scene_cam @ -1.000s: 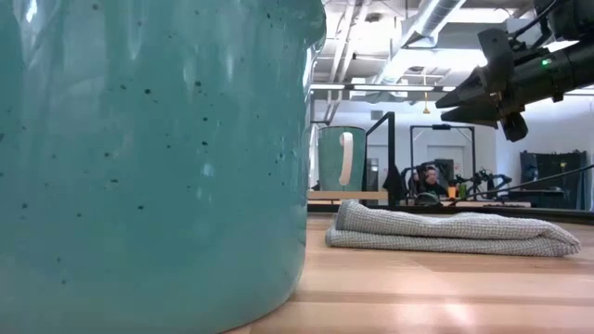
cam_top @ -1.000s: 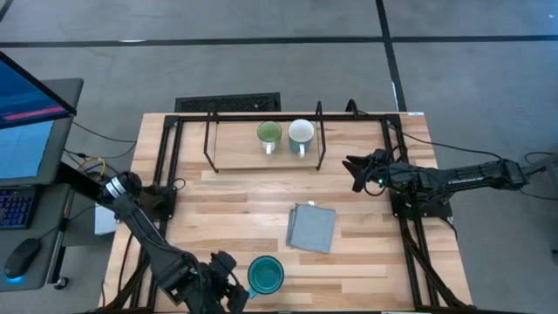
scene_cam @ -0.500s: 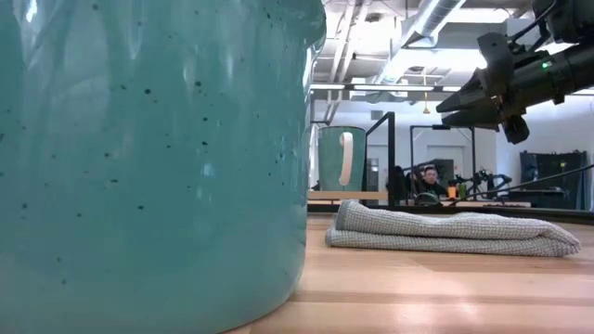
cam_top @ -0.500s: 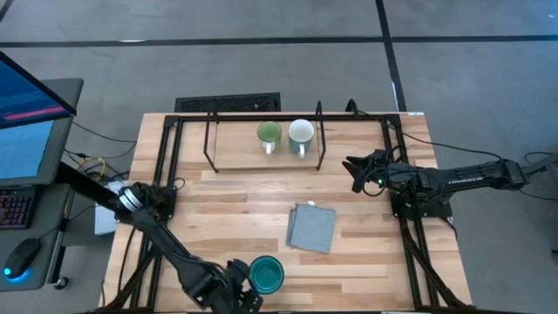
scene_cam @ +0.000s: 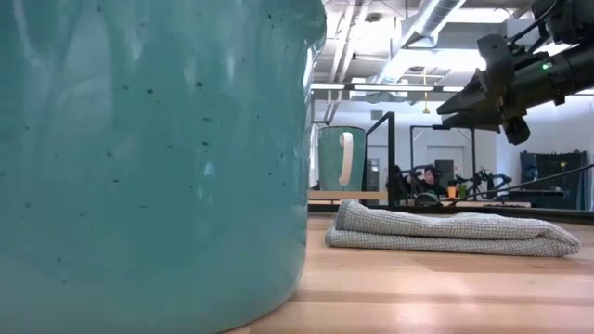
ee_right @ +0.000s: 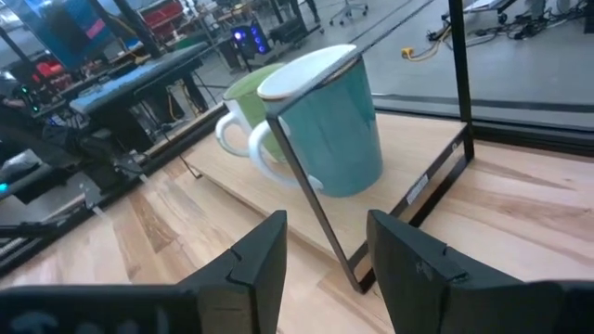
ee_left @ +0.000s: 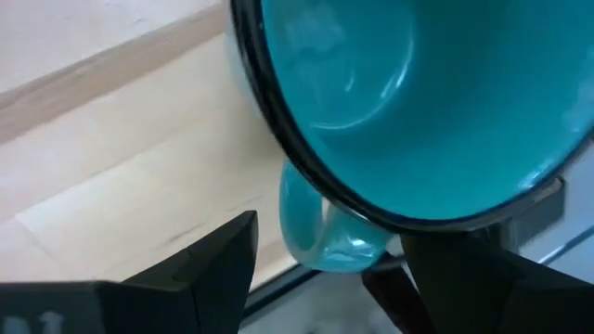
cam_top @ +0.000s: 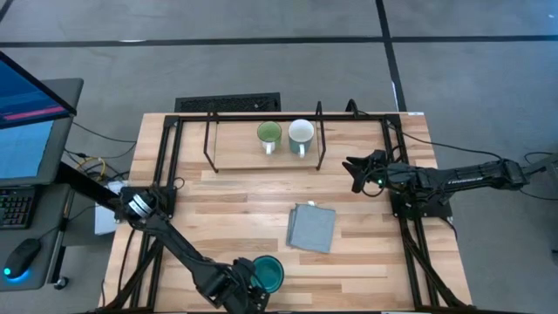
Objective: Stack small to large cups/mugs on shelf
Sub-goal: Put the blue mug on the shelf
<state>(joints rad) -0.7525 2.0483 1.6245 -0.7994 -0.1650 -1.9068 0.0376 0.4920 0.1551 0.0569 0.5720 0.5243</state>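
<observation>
The left gripper [cam_top: 247, 288], jaws apart, straddles the handle of the teal mug [cam_top: 266, 273] at the table's [cam_top: 235, 218] near edge, without clamping it. The right gripper [cam_top: 352, 167] hangs open and empty just right of the shelf [cam_top: 209, 139], where the green mug [cam_top: 268, 133] and a white-lined teal mug [cam_top: 301, 133] stand side by side. A grey cloth [cam_top: 311, 227] lies mid-table.

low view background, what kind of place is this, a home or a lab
Most likely a robotics lab or workshop: exposed ceiling ducts, equipment benches behind the table where a person sits, and a monitor beside the wooden table.
</observation>
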